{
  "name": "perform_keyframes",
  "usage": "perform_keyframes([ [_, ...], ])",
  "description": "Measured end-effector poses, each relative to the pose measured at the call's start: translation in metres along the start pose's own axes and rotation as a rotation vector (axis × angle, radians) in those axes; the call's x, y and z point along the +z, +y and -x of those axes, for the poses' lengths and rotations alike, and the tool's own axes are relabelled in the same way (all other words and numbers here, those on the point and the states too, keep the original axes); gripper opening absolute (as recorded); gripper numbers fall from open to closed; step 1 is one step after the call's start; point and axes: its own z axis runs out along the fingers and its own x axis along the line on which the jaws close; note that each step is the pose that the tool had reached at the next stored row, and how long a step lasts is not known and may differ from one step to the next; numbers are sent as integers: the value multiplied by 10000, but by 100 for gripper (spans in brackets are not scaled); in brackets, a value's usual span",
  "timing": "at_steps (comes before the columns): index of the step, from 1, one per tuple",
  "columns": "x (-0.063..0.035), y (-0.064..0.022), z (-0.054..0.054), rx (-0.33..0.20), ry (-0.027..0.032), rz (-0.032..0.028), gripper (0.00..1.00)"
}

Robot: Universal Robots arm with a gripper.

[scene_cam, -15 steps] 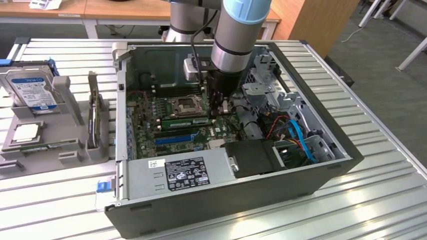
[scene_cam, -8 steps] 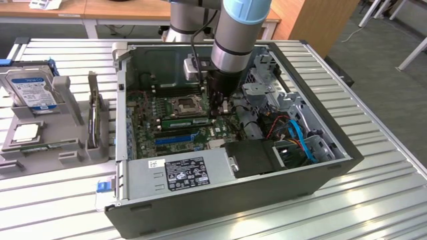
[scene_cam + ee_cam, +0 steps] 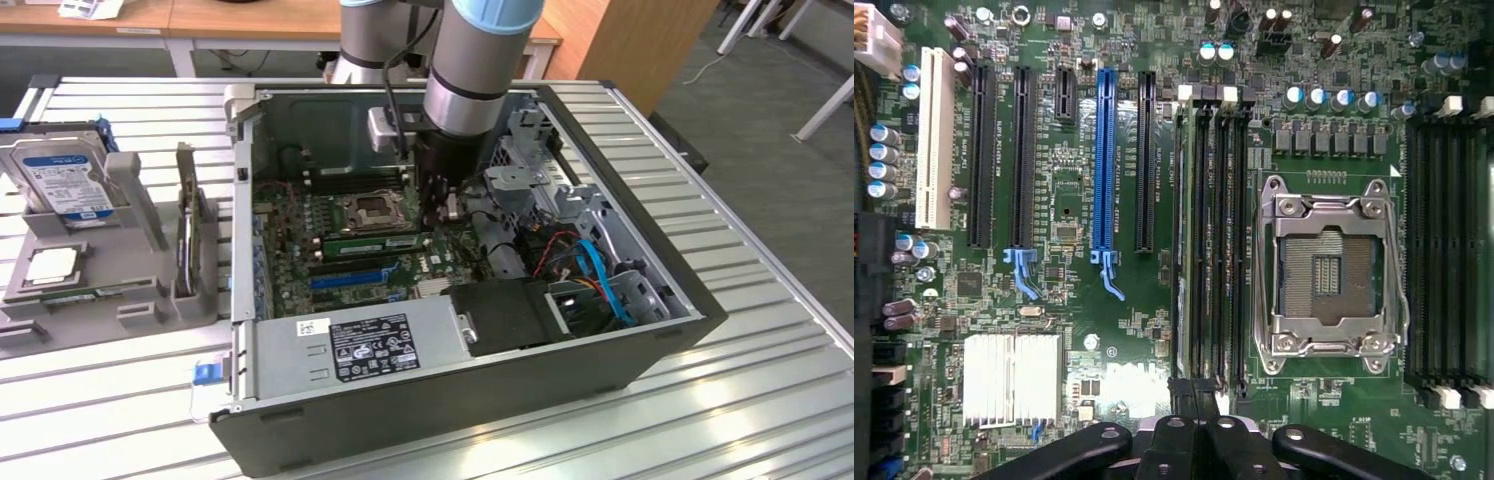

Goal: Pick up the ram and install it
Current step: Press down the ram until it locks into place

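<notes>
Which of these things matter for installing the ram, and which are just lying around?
Job: ram, at the memory slots beside the CPU socket.
Lying about: hard drive and expansion card, both in the grey holder.

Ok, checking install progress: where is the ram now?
In the exterior view, the ram sits on the motherboard inside the open computer case, alongside the CPU socket, with the gripper by its end toward the exterior view's right.

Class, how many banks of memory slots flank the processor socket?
2. One bank lies between the processor socket and the blue slot; the other bank is on the socket's far side, cut off at the picture's edge, so slots may be hidden.
</notes>
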Motion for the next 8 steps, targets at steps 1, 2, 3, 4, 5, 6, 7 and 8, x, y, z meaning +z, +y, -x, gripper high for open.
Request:
perform_keyframes([
  [1,-16,1,1,0,0,0,10],
  [2,-35,1,2,0,-1,0,10],
  [3,-53,2,3,0,0,0,10],
  [4,-69,2,4,0,1,0,10],
  [5,-85,3,5,1,0,0,10],
  [6,-100,4,5,0,0,0,10],
  [7,-113,4,6,0,0,1,10],
  [8,-125,4,7,0,-1,0,10],
])
